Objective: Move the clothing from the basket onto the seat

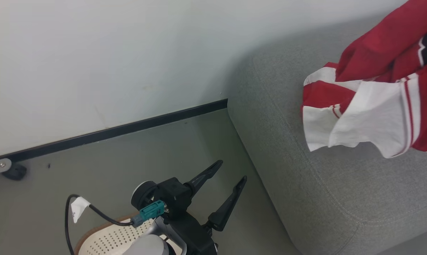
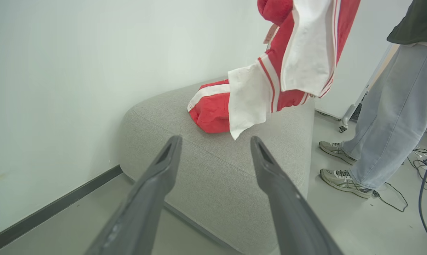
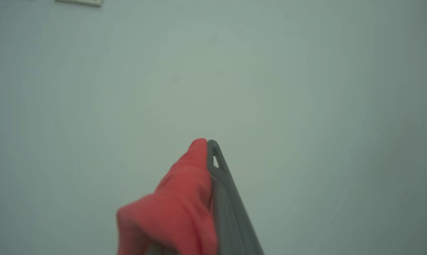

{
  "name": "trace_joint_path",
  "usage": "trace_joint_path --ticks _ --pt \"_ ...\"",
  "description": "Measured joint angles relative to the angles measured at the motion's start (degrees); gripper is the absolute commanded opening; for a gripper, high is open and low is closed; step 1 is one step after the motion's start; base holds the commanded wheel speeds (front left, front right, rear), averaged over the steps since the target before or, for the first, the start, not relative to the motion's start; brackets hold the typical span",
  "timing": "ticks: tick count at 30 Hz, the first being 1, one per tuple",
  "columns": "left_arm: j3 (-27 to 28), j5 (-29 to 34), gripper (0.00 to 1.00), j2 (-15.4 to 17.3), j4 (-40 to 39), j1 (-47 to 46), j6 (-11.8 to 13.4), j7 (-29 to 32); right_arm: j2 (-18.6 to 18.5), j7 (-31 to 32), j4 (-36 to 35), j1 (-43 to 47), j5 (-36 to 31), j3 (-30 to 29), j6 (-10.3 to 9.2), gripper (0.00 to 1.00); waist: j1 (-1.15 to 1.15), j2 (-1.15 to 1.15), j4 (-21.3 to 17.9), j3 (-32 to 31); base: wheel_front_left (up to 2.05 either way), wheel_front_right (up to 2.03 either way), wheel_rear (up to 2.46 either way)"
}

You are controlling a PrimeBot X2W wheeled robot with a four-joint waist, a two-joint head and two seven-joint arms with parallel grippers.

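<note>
Head view: clothing (image 1: pixel 369 106) hangs over the seat (image 1: pixel 340 191). The basket (image 1: pixel 110 241) stands on the floor under the left gripper (image 1: pixel 232 170). Left wrist view adds a red fold of the clothing resting on the seat, and a person (image 2: pixel 393 117) standing beside it. Left gripper: fingers wide apart, holding nothing, beside the seat. Right wrist view: the right gripper (image 3: pixel 207 145), fingers clamped together on red clothing, against a pale wall (image 3: pixel 305 88).

Fig. 1. Before me: plain pale wall (image 1: pixel 110 53) meeting a smooth grey floor (image 1: pixel 103 170) along a black skirting strip (image 1: pixel 128 129); a castor (image 1: pixel 15 172) rests at the wall's foot; cables (image 2: pixel 420 203) trail across the floor.
</note>
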Motion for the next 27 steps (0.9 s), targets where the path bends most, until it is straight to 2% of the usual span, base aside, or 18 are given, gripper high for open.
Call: trace_joint_path --ticks 7,11,18,27 --pt "-0.07 0.41 1.0 0.14 -0.58 -1.97 0.0 0.79 -4.28 0.0 7.64 -4.28 2.15 -0.27 0.01 0.0 0.0 0.0 0.86 2.94 0.0 0.0 0.0" --pt "-0.07 0.43 1.0 0.22 -0.86 -2.73 -0.01 1.25 -5.54 -0.01 11.25 -6.57 2.61 0.64 0.01 0.0 0.0 0.0 1.59 4.58 0.0 0.0 0.0" --pt "-0.07 0.96 1.0 0.49 -2.1 -4.2 -0.01 2.0 -6.98 0.01 18.62 -7.38 3.72 3.38 0.01 0.0 0.01 0.0 2.94 7.69 0.0 0.0 0.0" --pt "-0.18 1.86 1.0 1.74 -4.45 -6.38 -0.01 3.67 -6.84 1.11 28.87 -8.34 4.23 4.17 0.02 0.0 0.01 0.01 4.4 12.61 0.0 0.0 0.0"
